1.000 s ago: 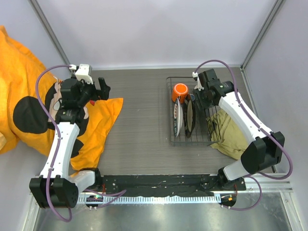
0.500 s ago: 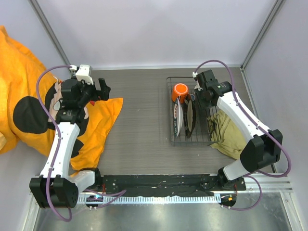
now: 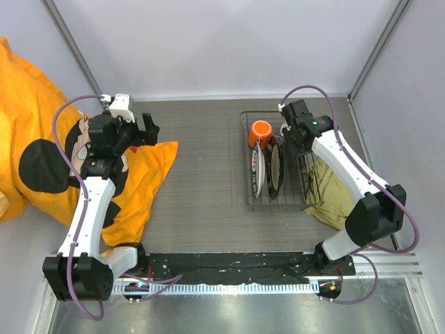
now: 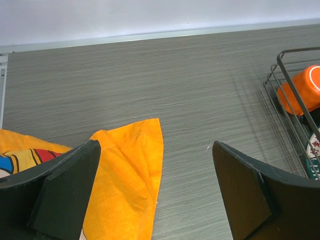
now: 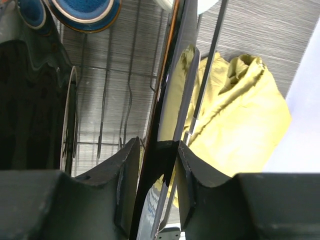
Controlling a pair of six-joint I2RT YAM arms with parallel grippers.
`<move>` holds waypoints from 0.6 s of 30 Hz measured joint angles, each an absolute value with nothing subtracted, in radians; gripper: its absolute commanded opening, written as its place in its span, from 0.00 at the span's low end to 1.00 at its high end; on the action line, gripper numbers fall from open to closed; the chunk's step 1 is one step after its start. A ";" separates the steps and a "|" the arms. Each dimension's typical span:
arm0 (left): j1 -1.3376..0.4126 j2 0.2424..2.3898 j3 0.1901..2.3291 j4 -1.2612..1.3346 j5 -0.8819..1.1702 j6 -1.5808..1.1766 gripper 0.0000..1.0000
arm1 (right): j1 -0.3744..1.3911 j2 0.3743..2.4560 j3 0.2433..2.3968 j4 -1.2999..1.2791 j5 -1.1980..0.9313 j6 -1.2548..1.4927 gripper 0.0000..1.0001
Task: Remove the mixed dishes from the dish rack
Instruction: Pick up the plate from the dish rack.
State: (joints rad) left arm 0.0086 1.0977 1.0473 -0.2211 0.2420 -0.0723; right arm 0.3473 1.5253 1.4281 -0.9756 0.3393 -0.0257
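Note:
The dish rack (image 3: pixel 274 204) stands at the right of the table. It holds an orange mug (image 3: pixel 259 131) at its far left corner, a patterned plate (image 3: pixel 256 174) and a dark-rimmed plate (image 3: pixel 276 170), both on edge. My right gripper (image 3: pixel 286 139) hangs over the far end of the rack. In the right wrist view its fingers (image 5: pixel 129 175) are closing on the thin dark rim of a plate (image 5: pixel 162 105), which stands upright between them. A blue cup (image 5: pixel 85 10) lies beyond. My left gripper (image 3: pixel 149 129) is wide open over the table, holding nothing.
An olive cloth (image 3: pixel 335 196) lies bunched under and beside the rack's right side. A large orange cloth (image 3: pixel 146 181) covers the left of the table, below my left gripper (image 4: pixel 155 190). Grey walls close in the back and the right.
My right gripper's jaws have closed in on the plate's rim and the wrist has edged slightly left. The left arm has stayed still.

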 measured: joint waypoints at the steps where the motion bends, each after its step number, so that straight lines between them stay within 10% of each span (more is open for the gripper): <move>1: 0.009 1.098 1.046 -0.221 0.240 -0.072 1.00 | 0.348 1.529 1.433 -0.981 0.346 -0.027 0.01; 18: 0.009 1.098 1.031 -0.210 0.227 -0.070 1.00 | 0.392 1.562 1.541 -1.010 0.495 -0.116 0.01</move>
